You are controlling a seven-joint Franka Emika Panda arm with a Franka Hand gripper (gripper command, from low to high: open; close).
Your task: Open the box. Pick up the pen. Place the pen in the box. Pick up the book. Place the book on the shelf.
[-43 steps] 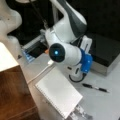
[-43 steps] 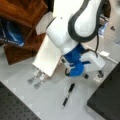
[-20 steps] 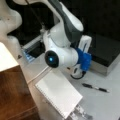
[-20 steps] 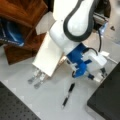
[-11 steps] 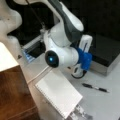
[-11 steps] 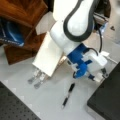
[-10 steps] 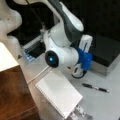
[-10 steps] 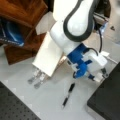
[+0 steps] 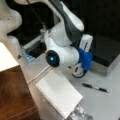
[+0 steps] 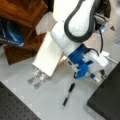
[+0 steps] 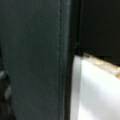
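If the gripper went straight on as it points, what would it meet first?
Probably the box: the gripper points down at its near edge, dark surface filling the wrist view; depth unclear.

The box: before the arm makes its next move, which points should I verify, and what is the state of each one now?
1. Box opened: not ok. Its black lid lies flat on the grey case.
2. Gripper at the box: ok. In a front view it hangs close to the box's front edge. Whether it touches the box: cannot tell.
3. Pen free to take: ok. It lies on the table, apart from the box and the book.
4. Book placed: not ok. It lies flat on the table beside the shelf, not on it.
5. Gripper carries neither pen nor book: ok. Both lie on the table.
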